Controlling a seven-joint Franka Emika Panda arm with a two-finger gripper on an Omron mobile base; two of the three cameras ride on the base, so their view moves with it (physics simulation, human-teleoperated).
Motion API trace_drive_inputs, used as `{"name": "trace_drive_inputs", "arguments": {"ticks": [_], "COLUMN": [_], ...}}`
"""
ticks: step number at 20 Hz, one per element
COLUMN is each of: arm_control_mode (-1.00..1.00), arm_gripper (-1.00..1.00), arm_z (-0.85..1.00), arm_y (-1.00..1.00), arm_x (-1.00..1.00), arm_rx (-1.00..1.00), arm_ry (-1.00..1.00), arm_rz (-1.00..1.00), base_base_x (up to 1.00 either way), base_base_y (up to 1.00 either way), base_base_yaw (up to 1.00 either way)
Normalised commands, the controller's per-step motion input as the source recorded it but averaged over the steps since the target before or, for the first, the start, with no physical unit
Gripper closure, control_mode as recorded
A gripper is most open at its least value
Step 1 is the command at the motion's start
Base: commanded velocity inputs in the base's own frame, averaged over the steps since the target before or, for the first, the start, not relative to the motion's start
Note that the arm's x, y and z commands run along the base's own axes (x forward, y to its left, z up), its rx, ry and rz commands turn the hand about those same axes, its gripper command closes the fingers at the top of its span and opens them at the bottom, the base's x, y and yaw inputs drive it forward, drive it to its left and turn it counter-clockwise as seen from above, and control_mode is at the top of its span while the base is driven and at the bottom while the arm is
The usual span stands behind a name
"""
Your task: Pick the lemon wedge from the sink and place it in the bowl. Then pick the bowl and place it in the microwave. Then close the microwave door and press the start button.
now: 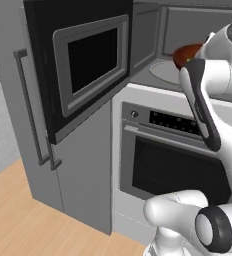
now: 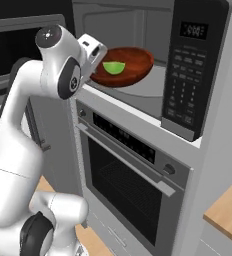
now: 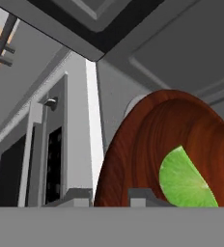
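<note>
Bright green, the tiny pointed lemon wedge [image 2: 113, 67] lies inside the round, glossy reddish-brown bowl [image 2: 130, 65], which hangs at the mouth of the black wall microwave [image 2: 188, 75], above its pale round turntable [image 1: 164, 71]. The gripper [image 2: 94, 64] pinches the bowl's near rim. The microwave door [image 1: 83, 60] stands swung open. The keypad's writing is too small to read.

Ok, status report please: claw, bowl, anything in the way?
Claw shut on bowl rim. Lemon wedge inside bowl, at microwave opening. Microwave door open, nothing blocking.
</note>
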Motion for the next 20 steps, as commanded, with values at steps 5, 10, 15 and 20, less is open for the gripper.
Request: {"name": "trace_drive_inputs", "arguments": {"ticks": [5, 10, 15, 20], "arm_control_mode": [-1.00, -1.00, -1.00, -1.00], "arm_gripper": [1.00, 1.00, 1.00, 1.00], "arm_z": [0.01, -0.06, -0.19, -0.25], "arm_y": [-0.45, -0.21, -0.15, -0.10], "arm_x": [0.53, 0.52, 0.41, 0.32], "arm_rx": [0.00, 0.00, 0.00, 0.00], "arm_ry": [0.00, 0.05, 0.06, 0.04], "arm_rz": [0.00, 0.00, 0.00, 0.00], "base_base_x": [0.00, 0.00, 0.00, 0.00], "base_base_y": [0.00, 0.00, 0.00, 0.00], "base_base_yaw": [0.00, 0.00, 0.00, 0.00]}}
